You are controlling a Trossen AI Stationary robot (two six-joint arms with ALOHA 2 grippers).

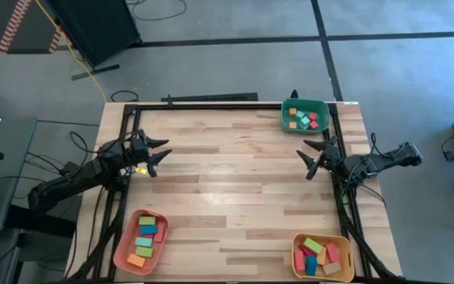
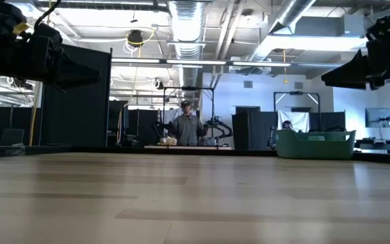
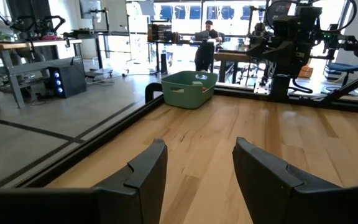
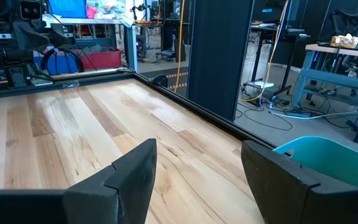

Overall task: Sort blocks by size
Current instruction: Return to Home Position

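Every small solid-colour block (image 1: 303,120) I can spot sits in 1 of 3 trays. A handful lie in the green plastic tray (image 1: 306,102). The rest are split between the salmon plastic tray (image 1: 119,254), at the corner diagonally opposite the green tray, and the yellow plastic tray (image 1: 321,236), down the same table edge from it. No loose block shows on the light wooden table (image 1: 235,181), so by my reading the sorting is done and the arms are already at rest.

The right gripper (image 1: 304,160) hangs just beside the green tray, on its table-centre side, with its fingers (image 4: 135,171) apart and nothing between them. The left gripper (image 1: 164,156) hovers well apart from the green tray, near the opposite table edge; its 2 fingers (image 3: 146,174) are apart and empty too.

Next move, I'd say: keep both arms still, with the right one already clear of the green tray's rim — no grasp needed.

The surface is pale, smooth planks framed by a black rail (image 1: 211,105). Beyond the green tray lies a big workshop with exposed ceiling ducts (image 2: 188,20) and black partitions (image 2: 73,108) — and a person (image 2: 185,127) stands far back.
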